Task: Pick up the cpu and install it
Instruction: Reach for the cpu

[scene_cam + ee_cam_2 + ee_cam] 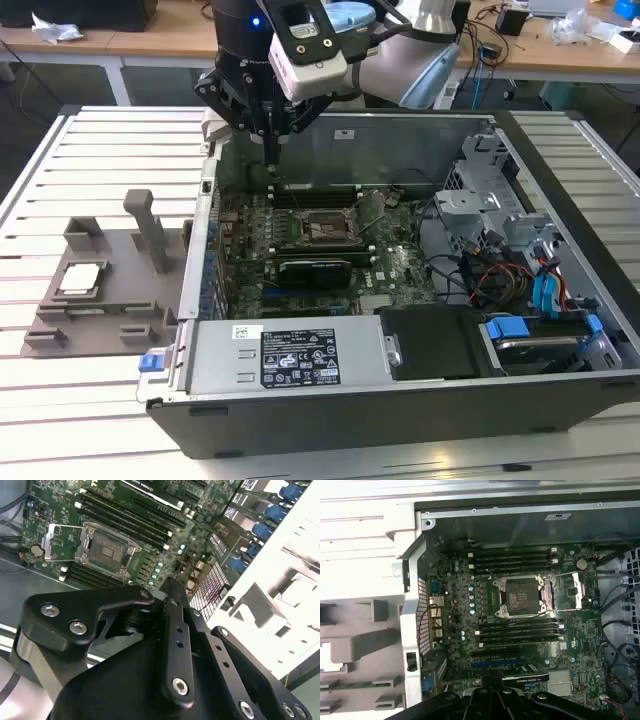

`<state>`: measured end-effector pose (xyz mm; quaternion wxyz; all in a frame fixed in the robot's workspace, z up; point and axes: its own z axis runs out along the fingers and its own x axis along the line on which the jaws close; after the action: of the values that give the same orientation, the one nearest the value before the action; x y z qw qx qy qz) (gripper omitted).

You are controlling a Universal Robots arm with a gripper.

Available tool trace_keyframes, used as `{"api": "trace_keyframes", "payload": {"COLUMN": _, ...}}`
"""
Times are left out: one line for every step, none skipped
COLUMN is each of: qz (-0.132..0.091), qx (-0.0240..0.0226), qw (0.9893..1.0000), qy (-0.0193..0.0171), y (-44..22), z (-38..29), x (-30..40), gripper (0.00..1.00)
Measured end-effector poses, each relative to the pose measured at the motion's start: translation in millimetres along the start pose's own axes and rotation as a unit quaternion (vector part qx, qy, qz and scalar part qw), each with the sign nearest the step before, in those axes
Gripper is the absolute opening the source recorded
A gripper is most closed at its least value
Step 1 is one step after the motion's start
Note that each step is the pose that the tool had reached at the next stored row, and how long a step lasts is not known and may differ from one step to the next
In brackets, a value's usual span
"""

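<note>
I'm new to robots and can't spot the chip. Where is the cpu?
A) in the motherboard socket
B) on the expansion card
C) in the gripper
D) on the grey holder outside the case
D: in the exterior view the cpu lies on the grey holder outside the case, apart from the gripper; the socket is empty.

1. In the exterior view, the gripper [272, 152] hangs at about 11 o'clock of the frame, pointing straight down.
2. Its black fingers [268, 130] taper to one tip, pressed together with nothing between them.
3. The pale arm [425, 60] reaches in from about 1 o'clock to the wrist.
4. In both wrist views, the gripper's linkages [70, 612] [470, 702] fold inward toward the closed tip.
</note>
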<state>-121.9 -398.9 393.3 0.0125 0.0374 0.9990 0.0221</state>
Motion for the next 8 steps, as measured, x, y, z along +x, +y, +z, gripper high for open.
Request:
{"api": "trace_keyframes", "payload": {"qz": 0.000, "qx": 0.0000, "qw": 1.0000, "qy": 0.0000, "y": 0.0, "z": 0.0, "x": 0.0, "gripper": 0.11}}
{"api": "trace_keyframes", "payload": {"qz": 0.000, "qx": 0.0000, "qw": 1.0000, "qy": 0.0000, "y": -0.1, "z": 0.0, "x": 1.3, "gripper": 0.11}}
{"api": "trace_keyframes", "payload": {"qz": 0.000, "qx": 0.0000, "qw": 1.0000, "qy": 0.0000, "y": -0.2, "z": -0.1, "x": 2.5, "gripper": 0.11}}
{"api": "trace_keyframes", "payload": {"qz": 0.000, "qx": 0.0000, "qw": 1.0000, "qy": 0.0001, "y": -0.3, "z": -0.2, "x": 4.2, "gripper": 0.11}}
{"api": "trace_keyframes", "payload": {"qz": 0.000, "qx": 0.0000, "qw": 1.0000, "qy": 0.0000, "y": -1.2, "z": -0.4, "x": 15.5, "gripper": 0.11}}
{"api": "trace_keyframes", "payload": {"qz": 0.000, "qx": 0.0000, "qw": 1.0000, "qy": 0.0000, "y": -1.9, "z": -0.7, "x": 25.7, "gripper": 0.11}}
{"api": "trace_keyframes", "payload": {"qz": 0.000, "qx": 0.0000, "qw": 1.0000, "qy": 0.0000, "y": -2.2, "z": -0.8, "x": 29.8, "gripper": 0.11}}
{"api": "trace_keyframes", "payload": {"qz": 0.000, "qx": 0.0000, "qw": 1.0000, "qy": 0.0000, "y": -2.5, "z": -0.9, "x": 33.3, "gripper": 0.11}}
